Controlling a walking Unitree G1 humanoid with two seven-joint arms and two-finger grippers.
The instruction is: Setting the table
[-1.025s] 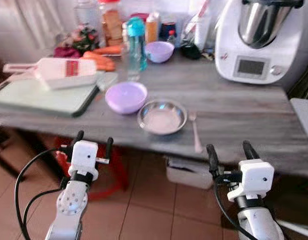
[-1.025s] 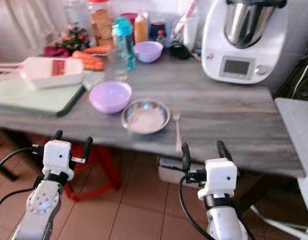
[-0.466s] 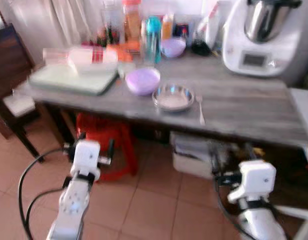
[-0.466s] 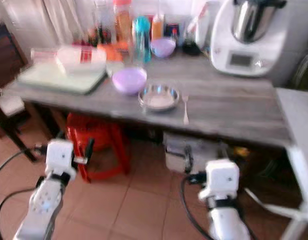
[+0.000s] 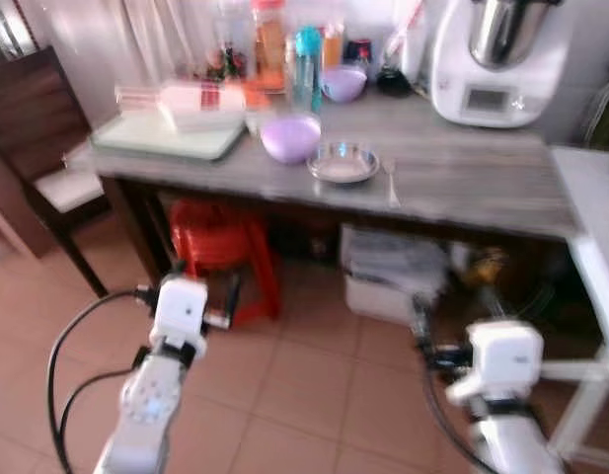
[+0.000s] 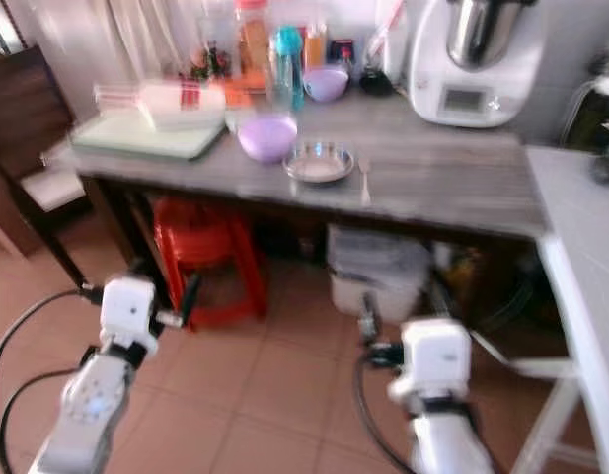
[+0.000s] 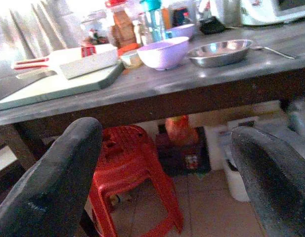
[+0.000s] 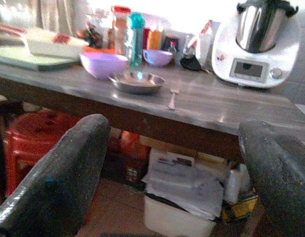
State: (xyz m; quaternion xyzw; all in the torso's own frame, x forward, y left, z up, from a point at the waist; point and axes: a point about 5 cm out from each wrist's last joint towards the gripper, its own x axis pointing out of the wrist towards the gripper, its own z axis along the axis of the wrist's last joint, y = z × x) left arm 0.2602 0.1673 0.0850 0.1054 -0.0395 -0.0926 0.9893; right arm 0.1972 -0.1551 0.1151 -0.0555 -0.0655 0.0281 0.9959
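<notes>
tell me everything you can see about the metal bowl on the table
The metal bowl is shallow, round and shiny, steel by its look, standing upright near the front edge of the grey table. It looks empty. A lilac bowl sits close beside it, and a fork lies on its other side, apart from it.

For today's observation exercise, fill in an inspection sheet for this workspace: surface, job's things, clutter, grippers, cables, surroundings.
Surface: grey wooden table, robot standing back from it.
Job's things: steel bowl beside large purple bowl; fork just right of the steel bowl.
Clutter: cutting board, teal bottle, small purple bowl, white kitchen machine.
Grippers: left gripper and right gripper both open, empty, over the floor.
Cables: black cable looping by the left arm.
Surroundings: red stool and storage box under the table; tiled floor.
</notes>
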